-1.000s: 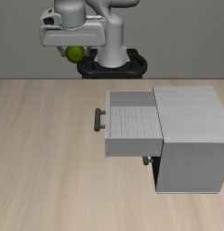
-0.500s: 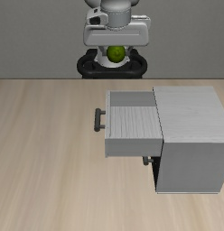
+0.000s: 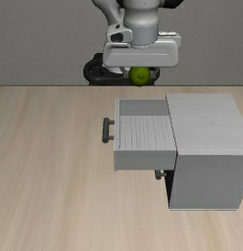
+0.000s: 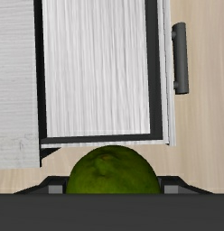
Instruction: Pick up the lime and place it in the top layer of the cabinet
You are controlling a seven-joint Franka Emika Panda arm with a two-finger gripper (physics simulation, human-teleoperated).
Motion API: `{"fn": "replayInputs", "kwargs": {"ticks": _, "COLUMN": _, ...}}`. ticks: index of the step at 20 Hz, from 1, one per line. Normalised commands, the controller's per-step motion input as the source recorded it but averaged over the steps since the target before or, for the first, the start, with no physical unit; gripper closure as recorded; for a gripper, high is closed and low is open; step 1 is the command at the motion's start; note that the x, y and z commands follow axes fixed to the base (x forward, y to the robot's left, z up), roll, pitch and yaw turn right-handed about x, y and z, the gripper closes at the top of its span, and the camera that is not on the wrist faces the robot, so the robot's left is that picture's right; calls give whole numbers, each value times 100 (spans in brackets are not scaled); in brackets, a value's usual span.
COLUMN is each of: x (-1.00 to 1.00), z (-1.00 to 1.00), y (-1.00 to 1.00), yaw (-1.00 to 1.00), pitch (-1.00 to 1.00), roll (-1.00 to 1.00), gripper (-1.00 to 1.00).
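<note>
The gripper point(image 3: 140, 77) is gripping the lime point(image 3: 140, 75) between its two fingers, closed on it from opposite sides. In the wrist view the fruit point(image 4: 114, 173) is sitting snug between the fingertips, and its rounded green crown is bulging up past them. The lime is hanging in the air, well above the table point(image 3: 45, 176) and just behind the rear edge of the cabinet's point(image 3: 207, 147) top drawer point(image 3: 145, 132), which is standing pulled out toward the exterior view's left.

The lime is looking like a light, firm load (a small citrus, stiff enough not to squash under a moderate squeeze). Its skin is matte and its shape is round, so I am judging it liable to roll or squirt out if the fingers are pressing off-centre. The sensible hold is across its widest girth, which is roughly where the fingers appear to be sitting now. It is not fragile, so a short drop into the drawer should do it no harm.

Beyond the fruit, the wrist view is looking straight down into the drawer's pale ribbed floor point(image 4: 100, 72), open and unobstructed, with the dark handle point(image 4: 180, 59) at its front end. The release is calling for the hand to travel forward until the lime is centred over that floor, clear of the drawer's walls.
</note>
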Motion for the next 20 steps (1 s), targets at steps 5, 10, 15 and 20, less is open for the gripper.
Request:
{"fn": "replayInputs", "kwargs": {"ticks": 5, "x": 100, "z": 0, "y": 0, "yaw": 0, "pitch": 0, "roll": 0, "gripper": 100}}
{"fn": "replayInputs", "kwargs": {"ticks": 10, "x": 40, "z": 0, "y": 0, "yaw": 0, "pitch": 0, "roll": 0, "gripper": -100}}
{"fn": "replayInputs", "kwargs": {"ticks": 15, "x": 0, "z": 0, "y": 0, "yaw": 0, "pitch": 0, "roll": 0, "gripper": -100}}
{"fn": "replayInputs", "kwargs": {"ticks": 20, "x": 0, "z": 0, "y": 0, "yaw": 0, "pitch": 0, "roll": 0, "gripper": -100}}
